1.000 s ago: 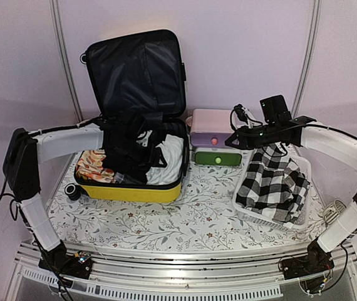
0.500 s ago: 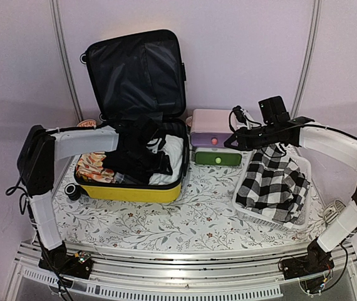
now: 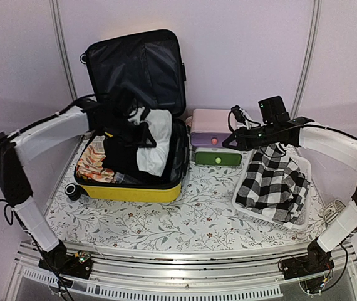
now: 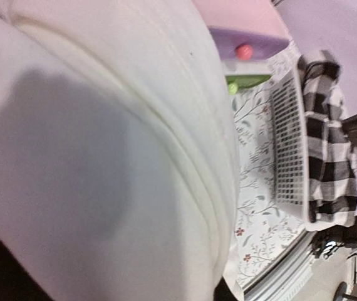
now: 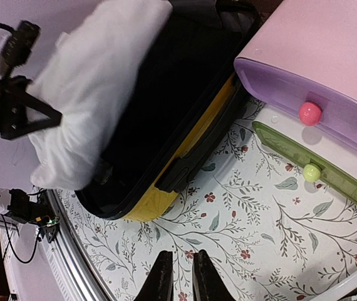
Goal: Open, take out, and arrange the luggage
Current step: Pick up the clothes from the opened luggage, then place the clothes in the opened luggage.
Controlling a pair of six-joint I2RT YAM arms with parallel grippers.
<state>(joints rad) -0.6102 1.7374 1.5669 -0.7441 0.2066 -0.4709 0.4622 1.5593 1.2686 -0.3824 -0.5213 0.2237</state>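
The yellow luggage (image 3: 128, 191) lies open at the left, its black-lined lid (image 3: 138, 69) upright against the back wall. My left gripper (image 3: 133, 116) hangs above the open shell, shut on a white garment (image 3: 155, 141) that droops from it over the case. That garment (image 4: 103, 157) fills the left wrist view and hides the jaws there. My right gripper (image 5: 182, 253) is slightly open and empty, hovering in front of the drawer box. The white garment (image 5: 97, 81) also shows in the right wrist view.
A floral cloth (image 3: 91, 164) and black clothing (image 3: 125, 160) lie inside the case. The pink-and-green drawer box (image 3: 215, 144) stands at the back centre. A white mesh basket (image 3: 247, 210) holding a black-and-white checked cloth (image 3: 272, 182) sits at the right.
My left gripper has closed on the white garment and risen out of the case, lifting it. The right arm has not moved.
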